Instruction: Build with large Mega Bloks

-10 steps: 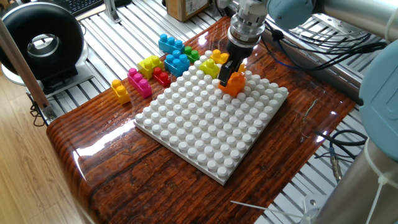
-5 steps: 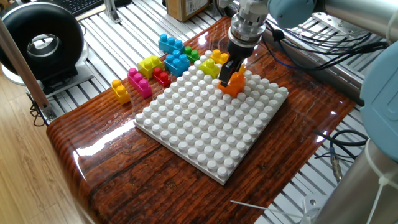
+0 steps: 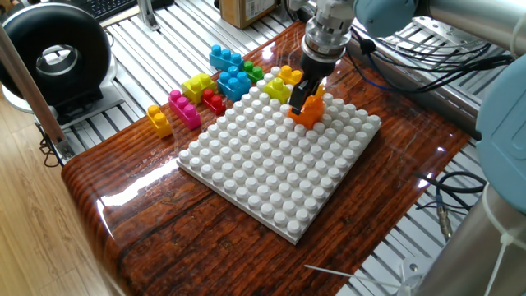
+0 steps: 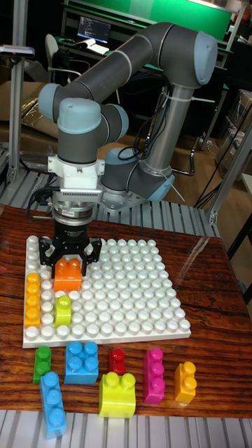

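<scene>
Gripper [image 4: 68,260] pointing straight down, fingers pinching the orange block [image 4: 68,273] from both sides; orange block sitting on the white baseplate [image 4: 133,294], near its left edge in the tall fixed view; on the same plate, a long yellow-orange block [image 4: 32,299] along the left edge and a lime block [image 4: 63,309] just beside it; off the plate, on the wooden table [image 4: 210,336], a near row of loose blocks: green [image 4: 42,364], two blue [image 4: 82,360], red [image 4: 117,360], yellow [image 4: 117,393], magenta [image 4: 153,375] and a small yellow-orange one [image 4: 185,381].
</scene>
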Controlling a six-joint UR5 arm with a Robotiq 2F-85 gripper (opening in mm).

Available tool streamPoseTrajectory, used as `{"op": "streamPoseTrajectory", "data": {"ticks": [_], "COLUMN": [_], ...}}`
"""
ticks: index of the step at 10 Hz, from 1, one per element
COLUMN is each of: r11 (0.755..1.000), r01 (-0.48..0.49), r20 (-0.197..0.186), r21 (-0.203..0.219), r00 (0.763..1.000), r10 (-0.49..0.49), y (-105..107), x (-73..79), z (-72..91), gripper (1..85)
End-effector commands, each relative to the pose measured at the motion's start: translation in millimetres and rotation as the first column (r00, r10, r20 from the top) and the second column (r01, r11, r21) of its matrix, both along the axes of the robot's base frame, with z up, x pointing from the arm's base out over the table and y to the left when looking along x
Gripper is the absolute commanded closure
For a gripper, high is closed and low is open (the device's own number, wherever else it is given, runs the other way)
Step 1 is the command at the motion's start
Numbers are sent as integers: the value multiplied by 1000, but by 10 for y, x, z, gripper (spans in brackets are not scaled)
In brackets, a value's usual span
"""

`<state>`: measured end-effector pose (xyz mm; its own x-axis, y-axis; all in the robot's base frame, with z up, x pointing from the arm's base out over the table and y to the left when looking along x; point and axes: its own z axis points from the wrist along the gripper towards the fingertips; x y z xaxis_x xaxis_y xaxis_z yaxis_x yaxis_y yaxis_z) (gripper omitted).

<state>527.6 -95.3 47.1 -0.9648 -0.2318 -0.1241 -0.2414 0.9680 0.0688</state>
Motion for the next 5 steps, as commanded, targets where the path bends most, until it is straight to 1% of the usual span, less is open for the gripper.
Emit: {"op": "streamPoseTrajectory", "data": {"ticks": [1, 2, 4, 5], "r11": [1000, 1000, 1000, 1000], "r01": [11, 11, 25, 28], "r20": [9, 10, 13, 30], "r21": [15, 15, 12, 2], "r00": [1000, 1000, 1000, 999], "r10": [-11, -11, -25, -28], "y": [14, 14, 0, -35], "x": [-26, -33, -29, 18], "z": [1, -2, -7, -9], "gripper": [197, 200, 237, 260]}}
